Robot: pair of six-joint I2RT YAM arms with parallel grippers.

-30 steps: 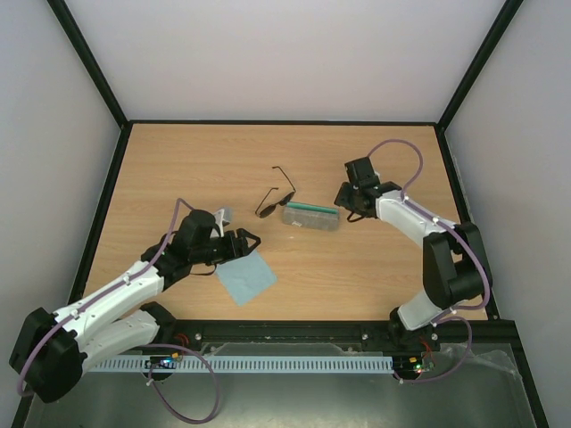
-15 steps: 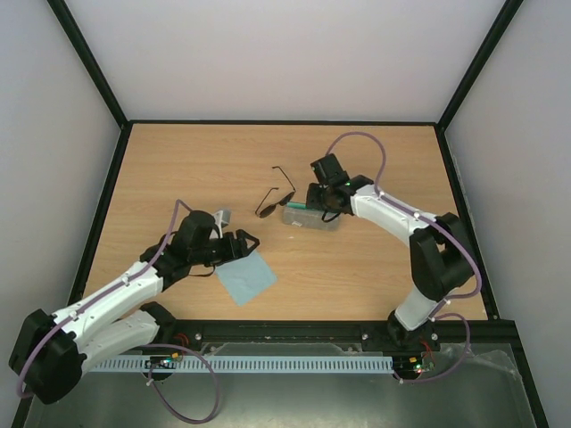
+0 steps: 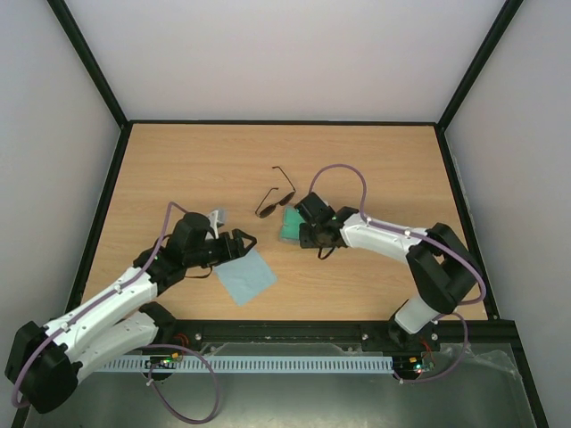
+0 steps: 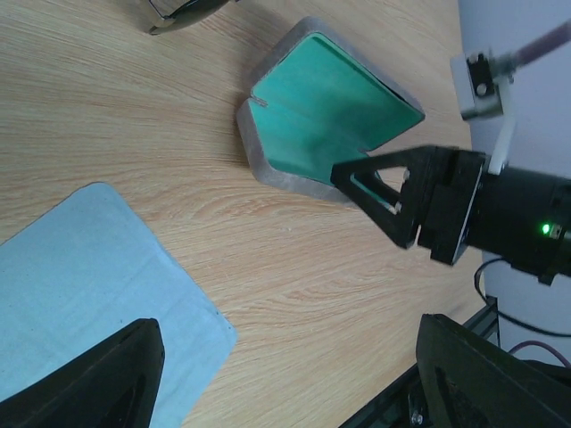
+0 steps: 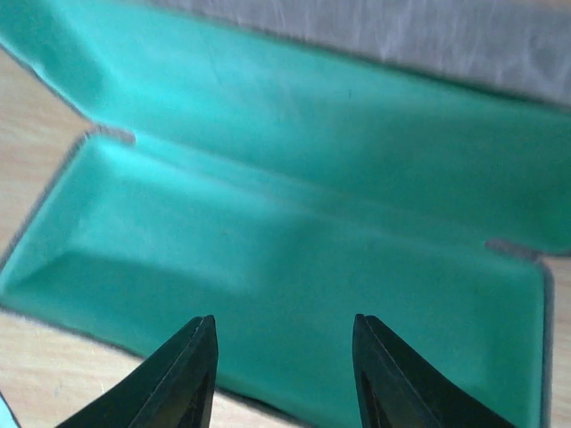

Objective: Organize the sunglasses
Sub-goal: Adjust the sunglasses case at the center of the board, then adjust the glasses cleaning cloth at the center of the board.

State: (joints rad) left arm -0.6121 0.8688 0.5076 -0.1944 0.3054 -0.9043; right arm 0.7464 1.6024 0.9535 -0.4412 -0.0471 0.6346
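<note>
Cloth point(image 3: 245, 276) lay flat on the tabletop point(image 3: 178, 169). Left hand point(image 3: 241, 243) sat released by its far edge. Right hand point(image 5: 284, 374), fingers spread, was at the open case point(image 3: 290, 223), green lining bare. Sunglasses point(image 3: 275, 201) lay outside it, just beyond, on the tabletop.

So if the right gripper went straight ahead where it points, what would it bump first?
Most likely the green inside of the open case, right ahead of the right gripper; how far is hard to tell.
</note>
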